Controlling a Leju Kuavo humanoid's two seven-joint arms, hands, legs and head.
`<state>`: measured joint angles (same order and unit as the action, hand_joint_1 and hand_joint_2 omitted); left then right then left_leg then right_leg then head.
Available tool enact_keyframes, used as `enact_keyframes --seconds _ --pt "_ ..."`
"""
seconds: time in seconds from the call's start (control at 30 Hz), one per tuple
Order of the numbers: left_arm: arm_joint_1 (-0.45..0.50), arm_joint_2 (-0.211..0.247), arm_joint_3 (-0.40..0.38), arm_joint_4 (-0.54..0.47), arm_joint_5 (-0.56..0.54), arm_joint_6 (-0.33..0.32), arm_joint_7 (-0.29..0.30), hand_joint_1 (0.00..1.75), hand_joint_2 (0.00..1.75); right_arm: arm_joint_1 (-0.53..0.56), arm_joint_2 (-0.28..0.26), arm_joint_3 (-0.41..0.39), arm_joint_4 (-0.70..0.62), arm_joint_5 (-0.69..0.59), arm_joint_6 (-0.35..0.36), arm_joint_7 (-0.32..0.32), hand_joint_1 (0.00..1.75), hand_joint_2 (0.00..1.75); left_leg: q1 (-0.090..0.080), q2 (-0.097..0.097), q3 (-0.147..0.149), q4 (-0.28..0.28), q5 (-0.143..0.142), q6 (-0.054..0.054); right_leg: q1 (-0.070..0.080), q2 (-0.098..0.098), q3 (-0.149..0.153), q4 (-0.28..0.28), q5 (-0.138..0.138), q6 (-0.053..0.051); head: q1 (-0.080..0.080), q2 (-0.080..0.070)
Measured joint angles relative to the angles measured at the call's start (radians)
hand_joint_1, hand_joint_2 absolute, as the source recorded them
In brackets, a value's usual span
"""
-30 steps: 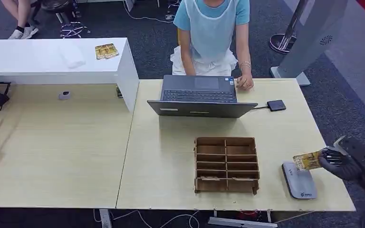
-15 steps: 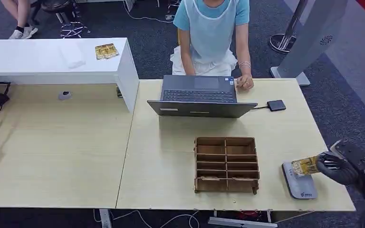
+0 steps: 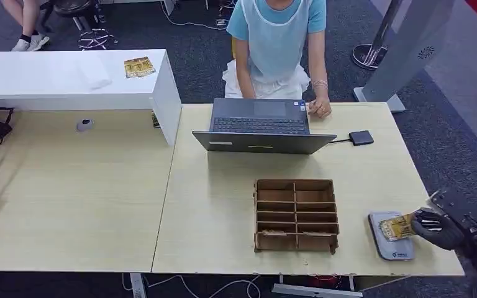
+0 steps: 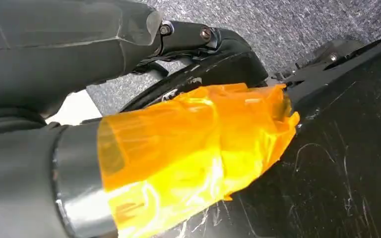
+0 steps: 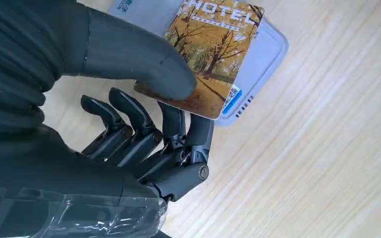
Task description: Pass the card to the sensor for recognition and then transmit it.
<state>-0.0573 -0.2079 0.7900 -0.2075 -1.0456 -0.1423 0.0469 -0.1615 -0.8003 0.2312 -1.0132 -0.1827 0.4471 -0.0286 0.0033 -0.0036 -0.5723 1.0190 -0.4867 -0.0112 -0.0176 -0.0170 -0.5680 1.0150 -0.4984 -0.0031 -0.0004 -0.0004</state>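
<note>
Table (image 3: 223,205): organizer (image 3: 295,215) is empty.

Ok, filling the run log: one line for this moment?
stage: scan | right hand: holding card over sensor | handover: not yet

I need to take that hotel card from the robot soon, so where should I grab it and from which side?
Probably pinch the card by its free printed end over the grey sensor, coming from the box side. The right hand pinches the opposite end, thumb on top.
</note>
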Motion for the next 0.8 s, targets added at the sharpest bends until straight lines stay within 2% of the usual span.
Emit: enact_keyframes --seconds 0.57,0.8 --pt "-0.001 0.0 0.0 0.0 -0.007 -0.002 0.002 0.0 0.0 0.005 0.006 0.025 0.047 -0.002 -0.016 0.016 1.75 1.75 0.0 0.0 0.0 0.0 0.0 0.0 0.0 0.0 0.0 0.0 0.0 0.0 0.0 0.0" --pt "-0.001 0.0 0.004 0.0 -0.007 -0.003 0.002 0.0 0.0 0.008 0.006 0.019 0.047 -0.027 -0.026 -0.004 1.75 1.75 0.0 0.0 0.0 0.0 0.0 0.0 0.0 0.0 0.0 0.0 0.0 0.0 0.0 0.0"
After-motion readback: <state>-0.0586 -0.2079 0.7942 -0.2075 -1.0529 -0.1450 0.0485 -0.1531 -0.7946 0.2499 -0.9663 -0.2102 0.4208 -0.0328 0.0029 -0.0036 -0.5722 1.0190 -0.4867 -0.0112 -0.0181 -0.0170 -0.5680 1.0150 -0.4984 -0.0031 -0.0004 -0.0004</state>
